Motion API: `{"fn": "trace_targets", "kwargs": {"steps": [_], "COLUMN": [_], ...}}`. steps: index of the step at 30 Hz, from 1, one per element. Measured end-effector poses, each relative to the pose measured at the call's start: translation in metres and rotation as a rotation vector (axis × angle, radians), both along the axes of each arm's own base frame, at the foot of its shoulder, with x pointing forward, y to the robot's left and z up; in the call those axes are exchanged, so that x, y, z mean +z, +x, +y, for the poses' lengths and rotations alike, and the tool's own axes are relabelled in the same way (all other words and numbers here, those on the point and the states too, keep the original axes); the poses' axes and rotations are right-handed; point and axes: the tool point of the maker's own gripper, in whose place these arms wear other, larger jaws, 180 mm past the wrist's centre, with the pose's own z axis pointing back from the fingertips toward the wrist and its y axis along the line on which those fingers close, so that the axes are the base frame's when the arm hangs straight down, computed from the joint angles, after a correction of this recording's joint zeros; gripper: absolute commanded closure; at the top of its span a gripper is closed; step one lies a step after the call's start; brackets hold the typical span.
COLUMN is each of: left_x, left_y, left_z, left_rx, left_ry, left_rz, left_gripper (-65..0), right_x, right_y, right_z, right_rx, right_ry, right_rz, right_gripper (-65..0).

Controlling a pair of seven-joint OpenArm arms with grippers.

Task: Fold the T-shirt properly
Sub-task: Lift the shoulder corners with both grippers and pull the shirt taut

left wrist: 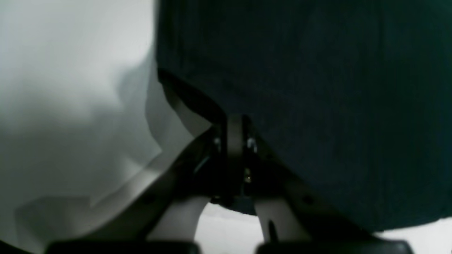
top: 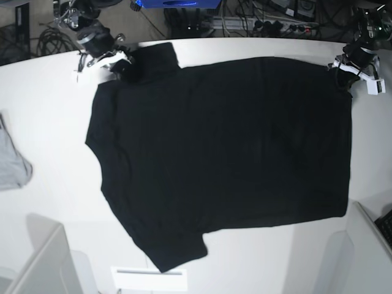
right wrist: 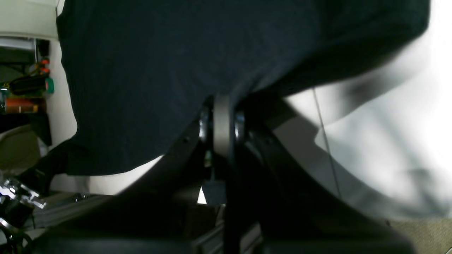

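The black T-shirt [top: 220, 153] is spread out with its back edge lifted off the white table [top: 55, 110], plain side up, with its sleeves at the back left and front and its hem to the right. My right gripper [top: 120, 64] is shut on the cloth by the back-left sleeve. In the right wrist view the closed gripper [right wrist: 222, 116] pinches the black cloth [right wrist: 148, 70]. My left gripper [top: 343, 66] is shut on the back-right hem corner. In the left wrist view the closed gripper [left wrist: 235, 135] holds the cloth [left wrist: 317, 88] over the table.
A light grey garment [top: 12, 165] lies at the table's left edge. White box-like shapes stand at the front left [top: 37, 257] and front right [top: 367, 245]. A white label [top: 147, 278] lies at the front edge. Cables and gear [top: 245, 21] lie behind the table.
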Motion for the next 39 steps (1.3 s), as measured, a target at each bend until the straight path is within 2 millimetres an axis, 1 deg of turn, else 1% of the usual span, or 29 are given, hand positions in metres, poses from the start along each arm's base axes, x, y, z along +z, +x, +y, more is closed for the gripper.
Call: {"fn": "trace_targets", "kwargs": {"steps": [3, 5, 9, 12, 14, 16, 19, 23, 27, 29, 31, 33, 35, 39], "left_x": [0.007, 0.011, 0.013, 0.012, 0.010, 0.017, 0.022, 0.024, 0.026, 0.025, 0.023, 0.024, 0.024, 0.025], "left_y": [0.013, 0.019, 0.023, 0.027, 0.030, 0.035, 0.034, 0.040, 0.043, 0.042, 0.040, 0.040, 0.041, 0.041], "left_z": [0.000, -0.001, -0.002, -0.004, -0.005, 0.002, 0.017, 0.018, 0.018, 0.021, 0.024, 0.024, 0.024, 0.026], "left_rx": [-0.001, -0.003, -0.004, -0.014, -0.019, 0.008, 0.066, 0.067, 0.067, 0.111, 0.135, 0.134, 0.135, 0.135], "left_ry": [-0.001, 0.002, 0.001, -0.007, -0.019, -0.023, -0.013, -0.033, -0.038, -0.051, -0.055, -0.055, -0.054, -0.049], "left_rz": [-0.036, -0.055, -0.063, -0.047, -0.025, -0.047, -0.042, -0.027, -0.031, -0.023, -0.014, -0.016, -0.017, -0.016], "left_gripper": [0.0, 0.0, 0.0, 0.0, 0.0, 0.0, 0.0, 0.0, 0.0, 0.0, 0.0, 0.0, 0.0, 0.0], "right_x": [0.007, 0.012, 0.019, 0.015, 0.019, 0.026, 0.033, 0.034, 0.046, 0.050, 0.045, 0.034, 0.028, 0.030], "right_y": [0.010, 0.017, 0.035, 0.038, 0.046, 0.057, 0.069, 0.078, 0.096, 0.104, 0.109, 0.110, 0.111, 0.126], "right_z": [0.004, 0.005, 0.006, 0.003, 0.004, 0.007, 0.010, 0.008, 0.011, 0.011, 0.010, 0.008, 0.008, 0.007], "right_rx": [0.021, 0.028, 0.036, 0.017, 0.022, 0.040, 0.066, 0.046, 0.063, 0.063, 0.058, 0.052, 0.053, 0.045], "right_ry": [0.005, 0.004, 0.005, 0.005, 0.008, 0.011, 0.014, 0.020, 0.028, 0.030, 0.036, 0.038, 0.045, 0.049], "right_rz": [-0.020, -0.040, -0.066, -0.018, -0.030, -0.049, -0.066, -0.027, -0.064, -0.079, -0.068, -0.035, -0.012, -0.029], "right_gripper": [0.0, 0.0, 0.0, 0.0, 0.0, 0.0, 0.0, 0.0, 0.0, 0.0, 0.0, 0.0, 0.0, 0.0]}}
